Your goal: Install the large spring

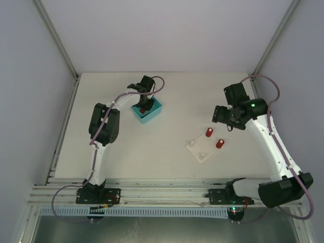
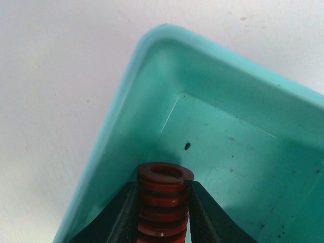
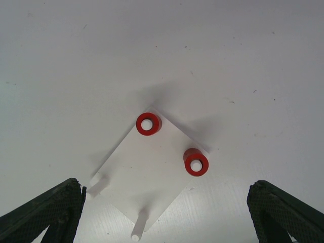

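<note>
- The large spring (image 2: 163,174), red, lies tilted at the bottom centre of the left wrist view, between the left gripper's (image 2: 162,210) jaws, which have yet to close on it.
- It sits inside a teal bin (image 2: 167,61), near a corner.
- The right gripper (image 3: 164,205) hangs with jaws wide over a white plate (image 3: 147,177).
- Two smaller red springs (image 3: 148,124) (image 3: 196,163) sit on the plate's pegs; two pegs (image 3: 139,223) (image 3: 98,181) are bare.
- In the top view, the bin is upper centre-left and the plate is centre-right on the table (image 1: 167,91).
</note>
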